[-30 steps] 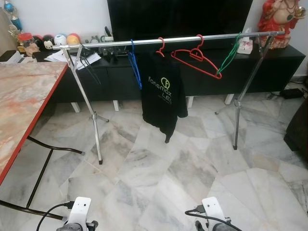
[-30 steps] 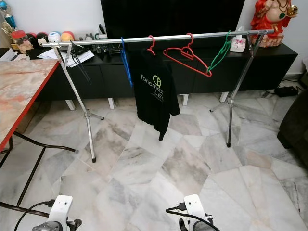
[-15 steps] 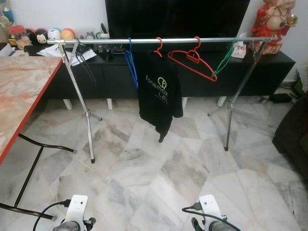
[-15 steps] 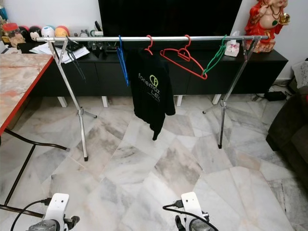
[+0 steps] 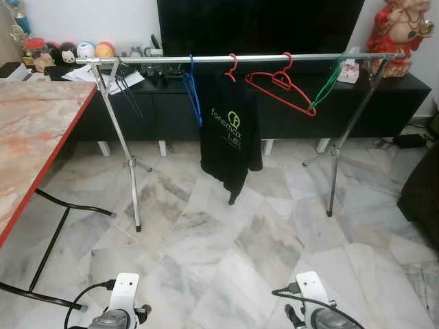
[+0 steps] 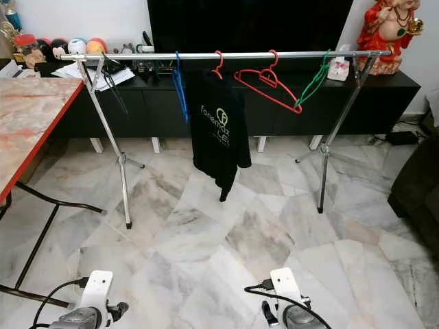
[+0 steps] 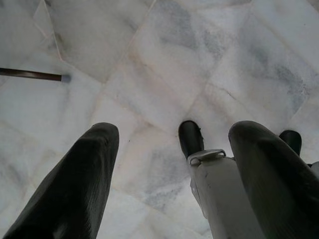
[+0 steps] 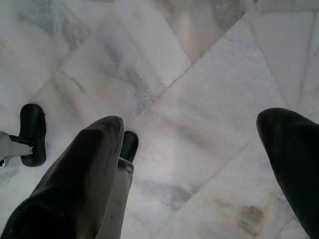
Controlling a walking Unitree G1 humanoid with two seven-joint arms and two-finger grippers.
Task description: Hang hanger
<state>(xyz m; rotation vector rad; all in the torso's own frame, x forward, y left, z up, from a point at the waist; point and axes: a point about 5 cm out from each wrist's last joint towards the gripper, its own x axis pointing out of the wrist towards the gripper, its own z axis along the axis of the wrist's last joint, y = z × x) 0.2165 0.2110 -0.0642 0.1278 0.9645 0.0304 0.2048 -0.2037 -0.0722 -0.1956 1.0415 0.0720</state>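
Note:
A silver clothes rail (image 5: 240, 59) stands across the room ahead of me. On it hang a blue hanger (image 5: 192, 96), a red hanger carrying a black T-shirt (image 5: 230, 137), an empty red hanger (image 5: 281, 86) and a green hanger (image 5: 328, 86). A dark hanger (image 5: 127, 92) hangs near the rail's left end. Both arms hang low at my sides. My left gripper (image 7: 169, 164) is open over the marble floor, holding nothing. My right gripper (image 8: 192, 159) is open too, with bare floor between its fingers.
A marble-topped table (image 5: 34, 137) with a red edge and black legs stands at my left. Behind the rail runs a black TV cabinet (image 5: 288, 103) with a TV, small toys and a red statue (image 5: 401, 27). A dark sofa edge (image 5: 425, 192) is at right.
The camera has shifted a little, so the rail sits slightly differently in view. Both arms still hang low with open fingers; nothing on the rail has moved.

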